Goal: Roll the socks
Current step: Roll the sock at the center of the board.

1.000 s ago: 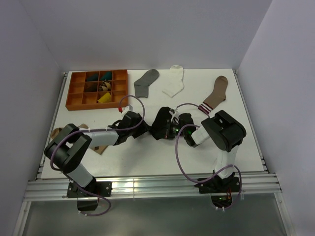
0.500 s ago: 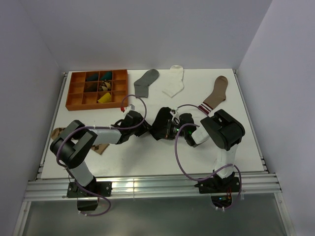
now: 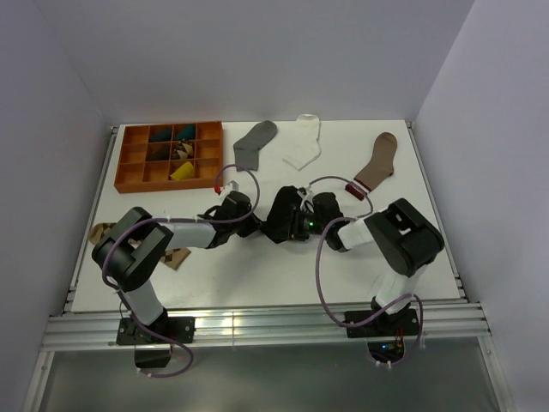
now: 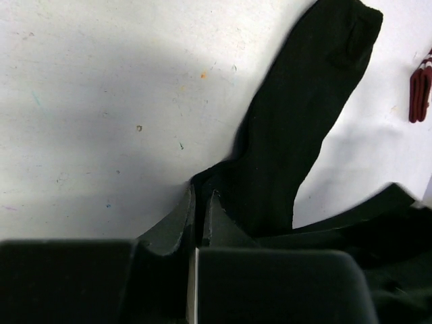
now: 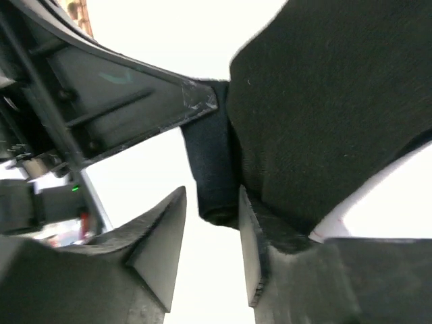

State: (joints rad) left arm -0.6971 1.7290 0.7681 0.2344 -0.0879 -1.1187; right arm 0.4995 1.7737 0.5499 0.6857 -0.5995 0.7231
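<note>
The black sock (image 3: 281,213) lies mid-table between my two grippers. My left gripper (image 3: 256,226) is shut, its tips (image 4: 202,197) pinching the sock's near edge while the rest of the sock (image 4: 297,115) stretches away up and to the right. My right gripper (image 3: 301,225) is open (image 5: 211,196). A rolled fold of the black sock (image 5: 216,169) hangs between its fingers, against the right finger (image 5: 251,229). The grey sock (image 3: 255,142) and the white sock (image 3: 304,142) lie flat at the back of the table.
An orange compartment tray (image 3: 130,163) sits at the back left. A brown sock with a maroon-and-white cuff (image 3: 376,163) lies at the back right, its cuff (image 4: 420,84) showing in the left wrist view. A tan patterned sock (image 3: 101,231) lies under the left arm.
My left gripper has closed on the black sock's edge. My right gripper has opened off the rolled part, and the right arm's elbow has swung right.
</note>
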